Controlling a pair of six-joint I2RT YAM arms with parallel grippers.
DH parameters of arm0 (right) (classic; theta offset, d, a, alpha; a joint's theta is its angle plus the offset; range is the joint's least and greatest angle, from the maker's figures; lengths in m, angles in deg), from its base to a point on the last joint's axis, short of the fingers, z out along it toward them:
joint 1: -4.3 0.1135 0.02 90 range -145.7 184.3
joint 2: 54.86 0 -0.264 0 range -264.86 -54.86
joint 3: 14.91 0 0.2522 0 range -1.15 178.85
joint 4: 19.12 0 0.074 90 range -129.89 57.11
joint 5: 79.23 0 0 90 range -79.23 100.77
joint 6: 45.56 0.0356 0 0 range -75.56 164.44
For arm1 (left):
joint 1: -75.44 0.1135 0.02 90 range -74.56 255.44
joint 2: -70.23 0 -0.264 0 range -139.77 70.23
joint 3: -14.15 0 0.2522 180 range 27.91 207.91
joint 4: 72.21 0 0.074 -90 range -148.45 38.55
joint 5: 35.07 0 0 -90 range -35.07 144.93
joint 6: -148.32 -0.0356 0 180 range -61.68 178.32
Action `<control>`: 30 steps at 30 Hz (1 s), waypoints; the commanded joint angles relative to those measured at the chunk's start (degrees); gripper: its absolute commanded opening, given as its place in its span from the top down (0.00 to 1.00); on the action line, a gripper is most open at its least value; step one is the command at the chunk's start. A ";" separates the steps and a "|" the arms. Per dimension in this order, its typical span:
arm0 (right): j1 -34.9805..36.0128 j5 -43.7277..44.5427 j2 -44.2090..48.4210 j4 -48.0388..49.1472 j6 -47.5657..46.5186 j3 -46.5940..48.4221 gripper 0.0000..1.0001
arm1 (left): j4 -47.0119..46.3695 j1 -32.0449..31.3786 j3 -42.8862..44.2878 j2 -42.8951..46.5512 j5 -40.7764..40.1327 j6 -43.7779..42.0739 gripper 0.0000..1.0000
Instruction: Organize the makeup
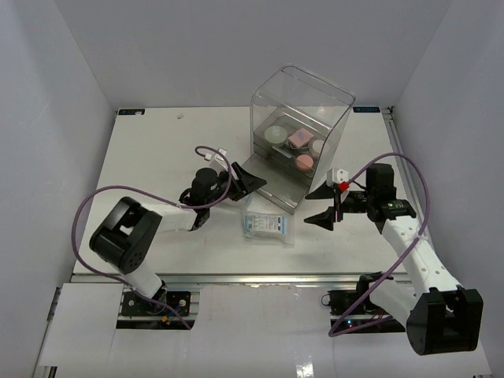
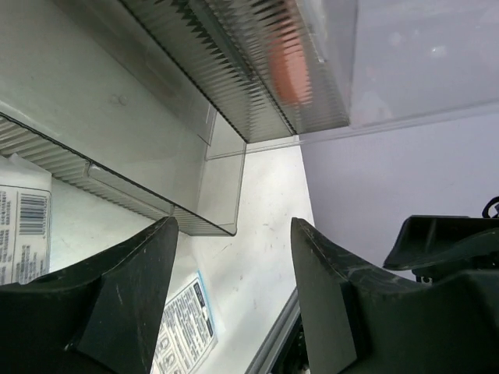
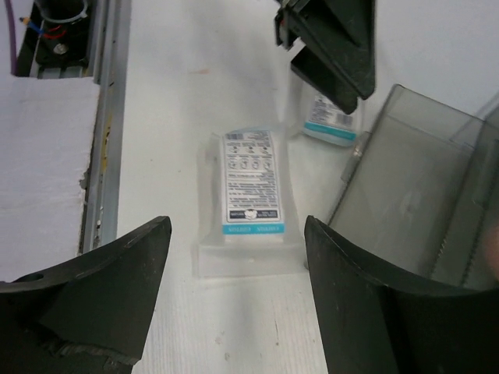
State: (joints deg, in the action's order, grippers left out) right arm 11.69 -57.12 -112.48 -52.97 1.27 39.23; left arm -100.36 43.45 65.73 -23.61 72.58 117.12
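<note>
The two sachets (image 1: 264,225) lie flat on the table (image 1: 157,157), side by side or slightly overlapping, just in front of the open drawer (image 1: 277,183). From the right wrist we see one straight ahead, label up. The other lies further off, partly hidden by the left gripper (image 1: 248,178). The pink square puff (image 1: 298,138), the pink round puff (image 1: 304,163) and a white pad (image 1: 276,134) already sit in the top of the clear box (image 1: 303,102). We cannot find either brush in any view.

We judge the task well along, with the sachets the step in hand. The drawer stands pulled out toward them, and we cannot make out anything in it.

The right gripper (image 1: 311,206) hovers beside the sachets with its fingers spread wide and nothing between them. The left gripper hangs at the drawer's outer corner, also wide and empty.

The next move calls for one gripper to drop to the table and pinch a sachet by its edge. Thin, slick plastic lying flat gives little to bite on, so it could slide away. The two grippers are close together and should take turns.

The table is plain white, with a metal rail along the near edge. Pale bare walls close it in on three sides.
</note>
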 commanded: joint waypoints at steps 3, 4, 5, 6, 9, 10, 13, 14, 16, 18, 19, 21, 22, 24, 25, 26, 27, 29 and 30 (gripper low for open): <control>12.66 11.71 -2.05 -3.01 -7.31 1.63 0.25 | 15.17 2.07 -2.11 16.51 -2.19 -14.52 0.25; 14.67 14.28 -2.82 -2.99 -7.36 2.08 0.25 | 17.92 2.64 -2.05 19.17 -2.98 -17.18 0.22; 16.68 16.86 -3.58 -2.96 -7.42 2.53 0.25 | 20.67 3.20 -1.99 21.84 -3.78 -19.84 0.20; 19.09 20.45 -4.28 -2.72 -7.34 3.14 0.25 | 23.02 3.87 -1.82 24.14 -4.56 -22.15 0.16; 25.39 30.20 -7.67 -2.00 -6.83 4.98 0.25 | 32.77 5.44 -0.46 31.06 -6.53 -29.61 0.08; 27.42 33.26 -8.82 -1.71 -6.66 5.49 0.25 | 35.65 5.79 0.24 33.72 -7.29 -32.79 0.07; 33.17 41.12 -12.88 -0.71 -6.32 7.28 0.24 | 43.25 5.93 1.77 40.99 -11.45 -41.24 0.05; 34.90 43.28 -14.15 -0.45 -6.00 7.98 0.24 | 45.42 5.98 1.71 43.30 -13.06 -43.17 0.04; 38.19 47.47 -17.31 -0.14 -5.43 9.37 0.24 | 48.55 6.05 0.75 47.64 -16.19 -46.38 0.03; 41.16 51.41 -21.37 -0.12 -4.97 10.77 0.23 | 49.85 6.05 -1.42 51.59 -19.12 -48.51 0.02; 41.79 52.93 -23.10 -0.08 -4.77 11.67 0.23 | 50.22 6.01 -2.29 53.72 -19.99 -48.72 0.02; 42.95 55.30 -26.13 0.01 -4.22 13.51 0.22 | 50.84 5.97 -4.03 57.46 -21.40 -48.89 0.02; 43.37 56.00 -27.31 0.03 -3.85 14.35 0.22 | 50.96 5.95 -4.56 58.79 -21.81 -48.85 0.02; 43.95 56.98 -29.36 -0.04 -3.12 15.76 0.22 | 50.93 5.88 -4.80 60.79 -22.42 -48.78 0.02; 44.02 56.99 -30.30 -0.04 -2.91 16.23 0.22 | 50.73 5.88 -4.93 61.40 -23.08 -48.78 0.02; 44.18 56.99 -30.89 -0.04 -2.81 16.31 0.22 | 50.63 5.88 -4.95 61.64 -23.56 -48.78 0.02; 44.36 56.94 -31.50 0.01 -2.69 16.31 0.23 | 50.62 5.93 -4.90 61.72 -23.83 -48.83 0.02; 44.98 57.10 -33.08 0.11 -2.36 16.31 0.30 | 50.74 5.97 -4.80 61.76 -23.98 -48.86 0.02; 45.27 57.39 -33.84 0.24 -2.14 16.33 0.34 | 50.76 5.97 -4.75 61.81 -23.95 -48.86 0.02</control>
State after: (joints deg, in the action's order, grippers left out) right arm 55.73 -2.11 -144.47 -53.70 -2.25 53.32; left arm -51.05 49.35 61.14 38.01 51.03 69.65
